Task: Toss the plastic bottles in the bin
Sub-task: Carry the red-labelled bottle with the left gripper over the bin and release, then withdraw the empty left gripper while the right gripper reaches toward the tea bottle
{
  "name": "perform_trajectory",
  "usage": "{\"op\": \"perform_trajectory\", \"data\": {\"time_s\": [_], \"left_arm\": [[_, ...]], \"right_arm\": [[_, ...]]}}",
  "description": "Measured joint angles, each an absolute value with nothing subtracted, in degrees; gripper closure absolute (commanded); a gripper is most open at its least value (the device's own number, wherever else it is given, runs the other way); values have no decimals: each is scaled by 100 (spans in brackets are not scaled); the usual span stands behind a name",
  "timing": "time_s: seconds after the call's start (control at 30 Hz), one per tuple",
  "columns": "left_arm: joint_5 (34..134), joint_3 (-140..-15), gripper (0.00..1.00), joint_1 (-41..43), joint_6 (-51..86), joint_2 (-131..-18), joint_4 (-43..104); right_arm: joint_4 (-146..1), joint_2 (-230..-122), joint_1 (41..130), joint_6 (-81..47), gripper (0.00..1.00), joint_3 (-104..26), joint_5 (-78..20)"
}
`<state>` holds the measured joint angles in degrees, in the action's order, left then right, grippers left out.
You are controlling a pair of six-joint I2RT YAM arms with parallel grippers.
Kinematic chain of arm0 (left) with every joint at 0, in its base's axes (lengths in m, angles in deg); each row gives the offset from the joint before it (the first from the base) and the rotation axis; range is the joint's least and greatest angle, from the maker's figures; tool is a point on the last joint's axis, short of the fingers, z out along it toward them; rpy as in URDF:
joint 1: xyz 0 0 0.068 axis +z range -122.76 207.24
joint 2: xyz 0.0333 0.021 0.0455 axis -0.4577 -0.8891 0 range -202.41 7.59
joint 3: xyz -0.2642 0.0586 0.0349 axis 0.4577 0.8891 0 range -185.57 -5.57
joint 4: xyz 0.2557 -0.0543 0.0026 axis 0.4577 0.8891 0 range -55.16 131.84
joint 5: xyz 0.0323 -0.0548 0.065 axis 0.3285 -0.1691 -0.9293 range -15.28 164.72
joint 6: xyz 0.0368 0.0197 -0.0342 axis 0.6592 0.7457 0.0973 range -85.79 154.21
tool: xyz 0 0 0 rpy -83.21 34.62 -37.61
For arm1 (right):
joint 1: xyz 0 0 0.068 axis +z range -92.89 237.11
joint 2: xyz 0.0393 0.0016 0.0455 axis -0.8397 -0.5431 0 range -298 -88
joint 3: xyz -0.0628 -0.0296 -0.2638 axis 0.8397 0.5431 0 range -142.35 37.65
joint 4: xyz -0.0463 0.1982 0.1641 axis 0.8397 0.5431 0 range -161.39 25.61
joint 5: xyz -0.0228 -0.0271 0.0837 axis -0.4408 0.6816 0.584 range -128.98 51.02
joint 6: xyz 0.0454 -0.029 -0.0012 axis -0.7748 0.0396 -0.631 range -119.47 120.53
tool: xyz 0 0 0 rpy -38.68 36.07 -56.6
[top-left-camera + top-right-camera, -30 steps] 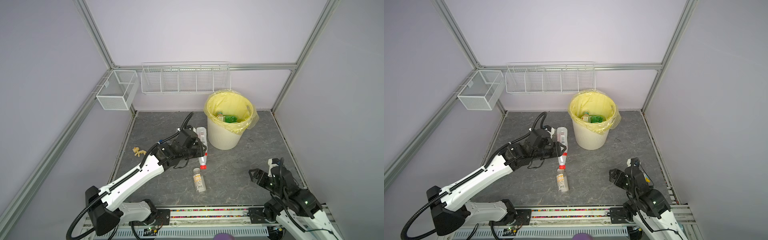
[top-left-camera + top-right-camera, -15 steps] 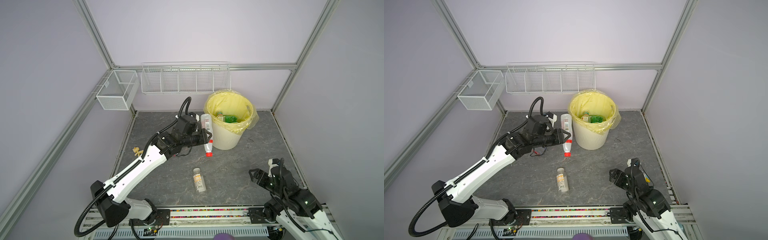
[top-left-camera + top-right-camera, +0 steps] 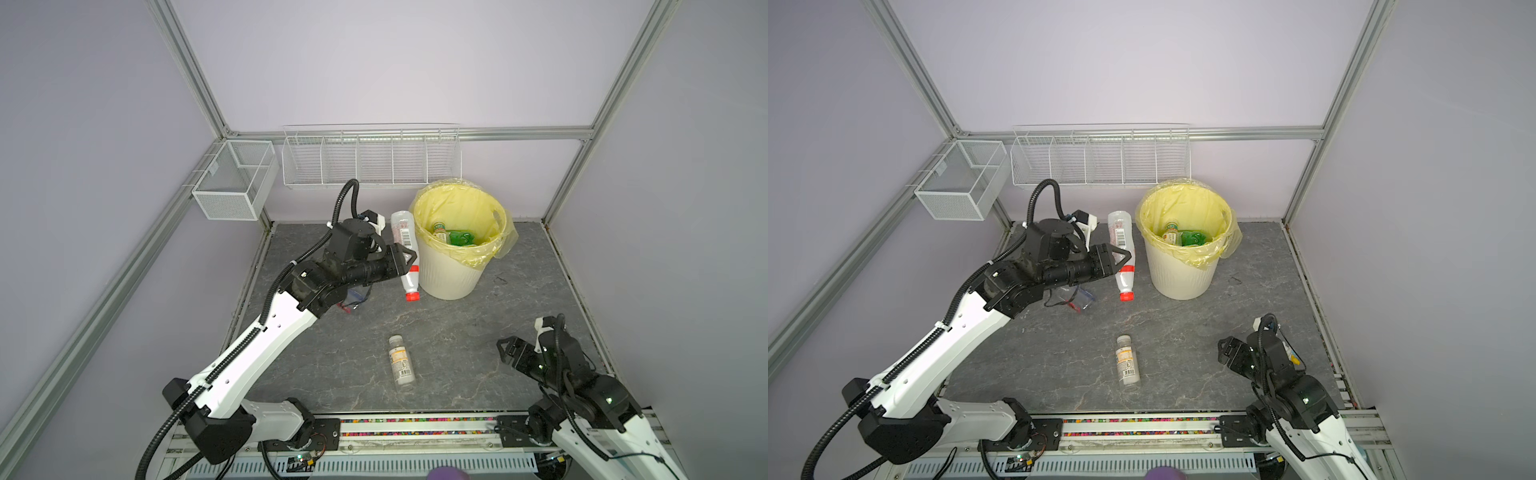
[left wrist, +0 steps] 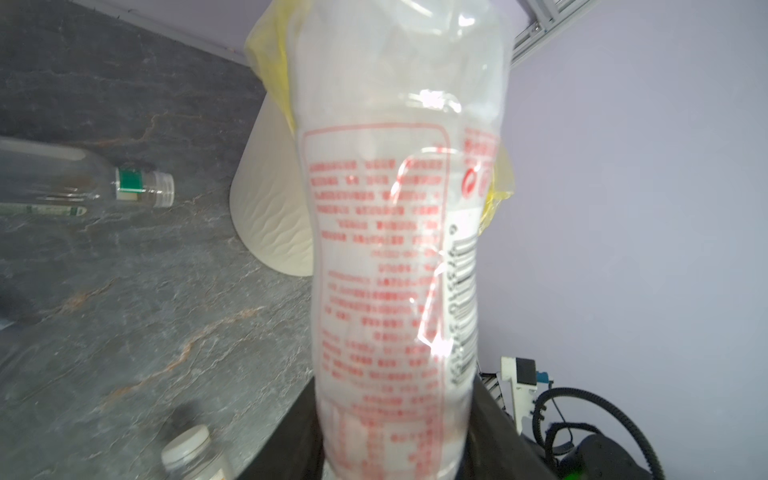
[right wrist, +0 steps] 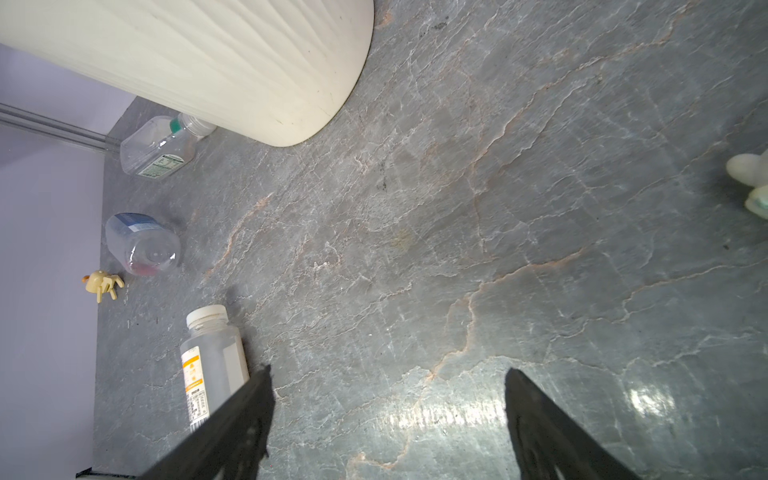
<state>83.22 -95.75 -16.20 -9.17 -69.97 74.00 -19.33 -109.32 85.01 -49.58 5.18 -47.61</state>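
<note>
In both top views your left pincer (image 3: 409, 261) was clamped tight across the waist of the red-capped bottle (image 3: 403, 232). The bottle hung clear of the bench (image 3: 457, 332), its long axis nearer level than upright, cap toward the near edge of the bench and base toward the back wall. The bin (image 3: 449, 274) stood just beside it, on the side toward your right arm, and the bottle was outside the rim, not over the opening (so I'd judge the drop turns on carrying it sideways across that rim). Your left arm was stretched well out, forearm roughly level, wrist aimed at the bin. Your right pincer (image 3: 505, 349) sat low near its own base, jaws wide and holding nothing. The orange-labelled bottle (image 3: 401, 365) lay on its side on the bench between the arms, cap end toward the bin. From the left wrist, the held bottle (image 4: 395, 249) filled the middle of the frame, with the bin's ribbed wall (image 4: 270, 208) close behind it and a green-labelled bottle (image 4: 83, 183) lying on the bench beyond. From the right wrist, the spread fingers (image 5: 257, 399) framed bare bench. The orange-labelled bottle (image 5: 212, 365) lay just outside one of them, lengthwise to the reach. A blue-labelled bottle (image 5: 141, 245) and the toy figure (image 5: 102, 284) lay farther off, near the wall.
</note>
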Motion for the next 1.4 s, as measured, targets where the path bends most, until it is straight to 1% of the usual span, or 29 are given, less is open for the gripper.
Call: {"op": "perform_trajectory", "data": {"time_s": [0.07,0.2,0.27,0.33,0.37,0.4,0.43,0.5,0.6,0.67,0.8,0.9,1.03,1.17,1.23,1.4], "left_arm": [[8398,-10018,49,-1620,-972,-7386,7295],[8623,-11544,40,-1620,-1144,-8724,7066],[8721,-12698,22,-1607,-1136,-9631,7133],[8840,-14147,13,-1550,-1175,-10702,7339],[8925,-14667,9,-1509,-1212,-11095,7442],[9008,-15187,0,-1452,-1227,-11497,7544],[9106,-15596,0,-1389,-1278,-11827,7669],[9248,-15952,0,-1279,-1363,-12171,7857],[9371,-15845,0,-1135,-1415,-12116,8030],[9412,-15423,0,-1074,-1417,-11740,8001],[9423,-14331,0,-1011,-1297,-10542,7818],[9427,-13732,0,-963,-1155,-9709,7614],[9414,-12818,0,-901,-934,-8816,7319],[9362,-11734,0,-844,-812,-8223,7192],[9362,-11137,0,-794,-775,-7996,7186],[9362,-10165,0,-528,-690,-7631,7267]], "right_arm": [[-1933,-10932,8501,-4958,12,490,-4776],[-1927,-10921,8499,-4958,12,437,-4798],[-1885,-10924,8499,-4949,12,350,-4800],[-1785,-10932,8501,-4916,12,177,-4811],[-1715,-10943,8501,-4894,12,59,-4820],[-1647,-10952,8501,-4883,12,-63,-4822],[-1592,-10961,8501,-4870,12,-190,-4824],[-1527,-10961,8501,-4848,12,-361,-4826],[-1455,-10952,8501,-4829,12,-448,-4848],[-1374,-10926,8499,-4827,12,-448,-4863],[-1308,-10884,8499,-4800,12,-448,-4883],[-1273,-10915,8501,-4695,12,-476,-4894],[-1081,-11179,8501,-4547,12,-855,-5069],[-1101,-11341,8499,-4437,12,-1054,-5095],[-1144,-11433,8501,-4398,12,-1051,-4966],[-1358,-11868,8510,-4300,12,-1047,-4516]]}}
